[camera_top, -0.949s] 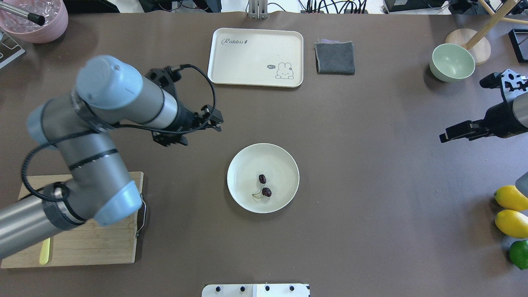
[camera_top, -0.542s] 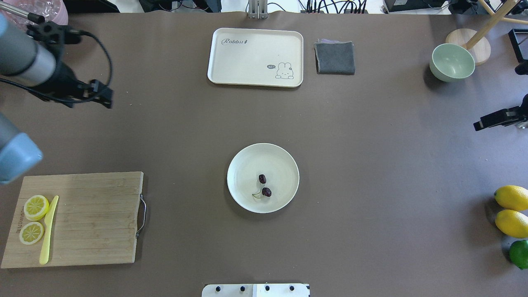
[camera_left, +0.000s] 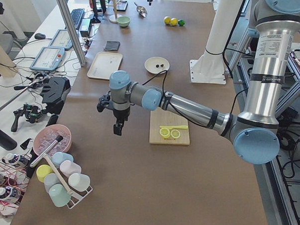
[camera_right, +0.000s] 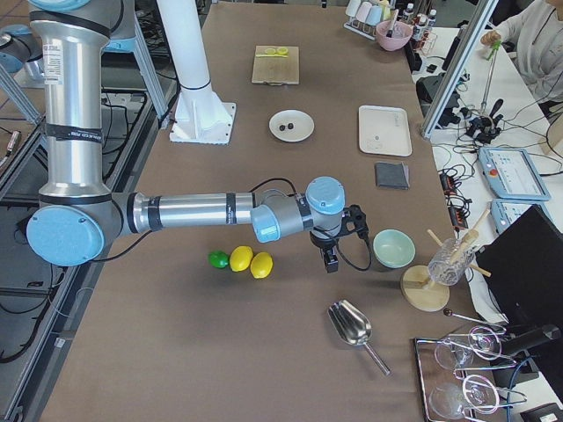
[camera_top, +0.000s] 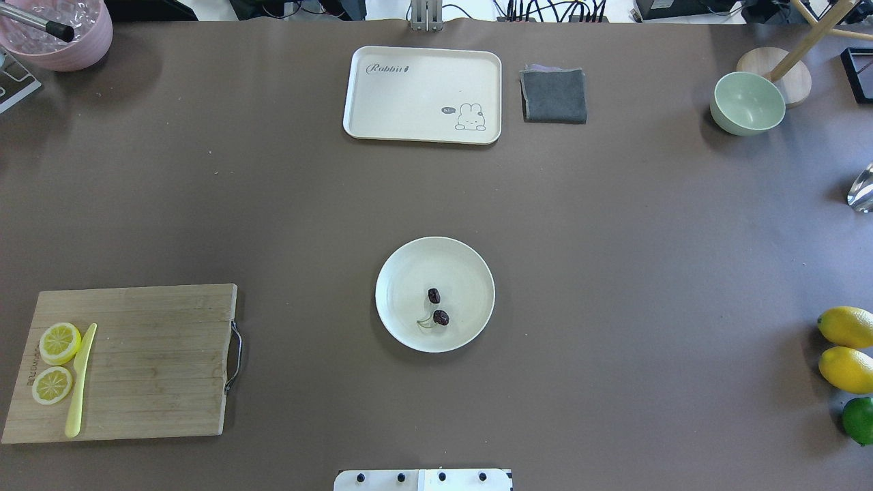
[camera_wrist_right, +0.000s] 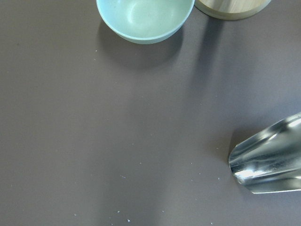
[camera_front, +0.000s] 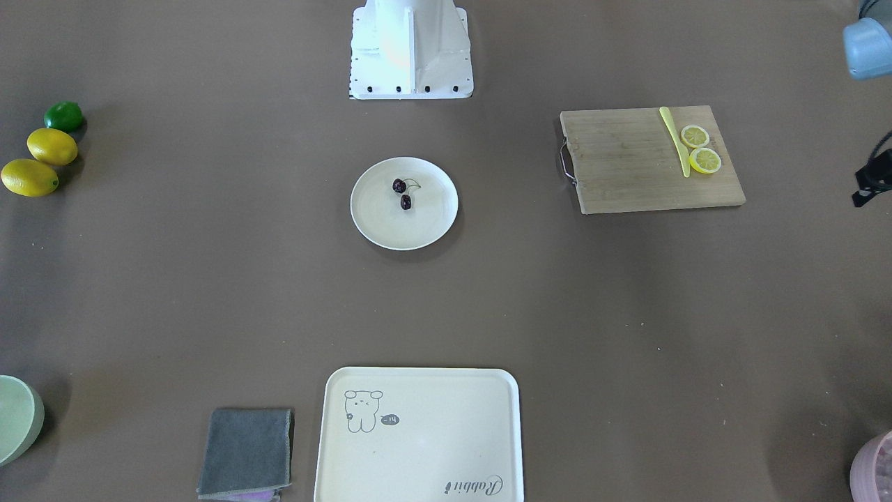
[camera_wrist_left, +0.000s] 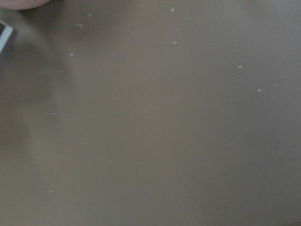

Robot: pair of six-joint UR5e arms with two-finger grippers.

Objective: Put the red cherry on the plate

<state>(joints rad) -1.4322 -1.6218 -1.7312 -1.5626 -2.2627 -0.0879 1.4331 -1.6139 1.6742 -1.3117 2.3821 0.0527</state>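
Red cherry (camera_top: 441, 317) resting inside the plate (camera_top: 467, 273). Both arms have withdrawn to the ends of the counter (camera_top: 614, 232), so placement is judged complete. Left pincer (camera_left: 118, 128) and right pincer (camera_right: 331, 258): spread or closed cannot be told.

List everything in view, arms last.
plate: one, cream-white, table centre
red cherry: one joined pair, dark purple-red, on plate
tray: one, cream, far edge
cloth: one, grey, beside tray
green bowl: one, pale green, far right
lemons: two, yellow, near right edge
lime: one, green, beside lemons
cutting board: one, wooden, near left
lemon slices: two, yellow, on cutting board
knife: one, yellow, on cutting board
scoop: one, silver, right edge
pink bowl: one, far-left corner
left gripper: one, black, over table's left end; fingers unclear
right gripper: one, black, near green bowl; fingers unclear
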